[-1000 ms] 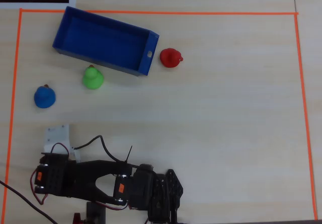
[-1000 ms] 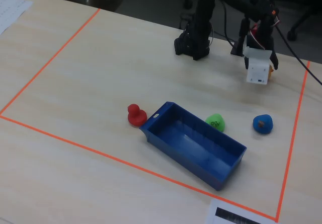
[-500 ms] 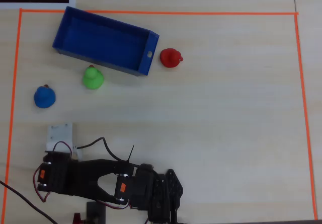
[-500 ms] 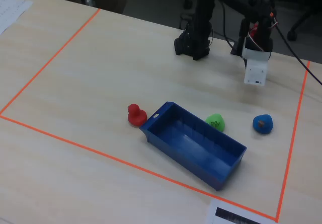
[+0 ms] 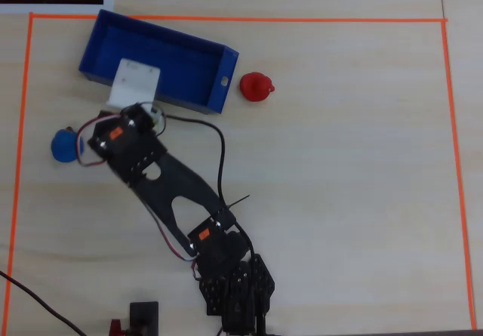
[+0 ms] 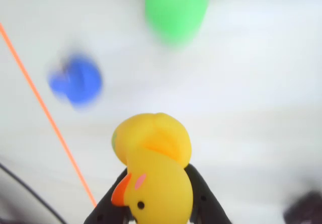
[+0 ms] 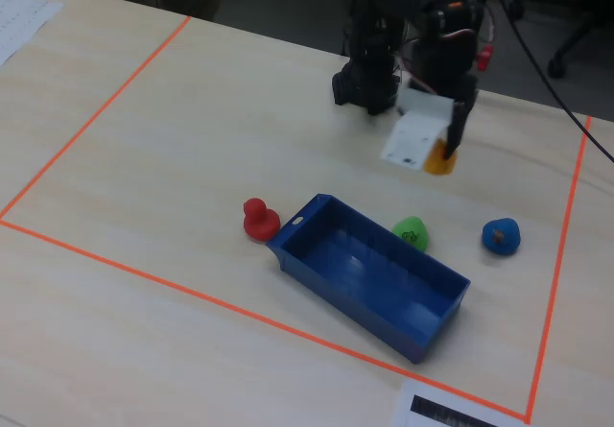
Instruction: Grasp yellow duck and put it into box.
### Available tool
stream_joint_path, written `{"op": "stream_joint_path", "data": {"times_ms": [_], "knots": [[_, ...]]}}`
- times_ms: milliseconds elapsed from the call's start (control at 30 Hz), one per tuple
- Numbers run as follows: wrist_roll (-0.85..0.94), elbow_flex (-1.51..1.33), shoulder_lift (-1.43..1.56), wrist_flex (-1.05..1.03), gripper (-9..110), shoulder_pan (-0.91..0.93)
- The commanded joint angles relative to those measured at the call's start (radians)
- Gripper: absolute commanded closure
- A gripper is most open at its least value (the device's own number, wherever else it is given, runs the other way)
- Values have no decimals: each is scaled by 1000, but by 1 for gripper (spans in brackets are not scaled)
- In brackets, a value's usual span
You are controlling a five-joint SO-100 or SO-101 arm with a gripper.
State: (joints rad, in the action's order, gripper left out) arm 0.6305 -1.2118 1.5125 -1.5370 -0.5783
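Observation:
My gripper is shut on the yellow duck. Its black fingers press the duck's sides, and the orange beak points to the lower left. In the fixed view the duck hangs in the gripper above the table, behind the blue box and apart from it. In the overhead view the arm and its white wrist plate hide the yellow duck; the plate overlaps the near wall of the box. The box holds nothing.
A green duck lies against the box's far wall and shows in the wrist view. A blue duck lies near the orange tape line. A red duck stands by the box's holed end.

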Motion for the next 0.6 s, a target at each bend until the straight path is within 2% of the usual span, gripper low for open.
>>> {"op": "stream_joint_path", "data": {"times_ms": [0, 400, 567], "knots": [[48, 225, -84, 87, 101, 137], [120, 268, -344, 344, 101, 298], [118, 362, -446, 367, 101, 328]]}}
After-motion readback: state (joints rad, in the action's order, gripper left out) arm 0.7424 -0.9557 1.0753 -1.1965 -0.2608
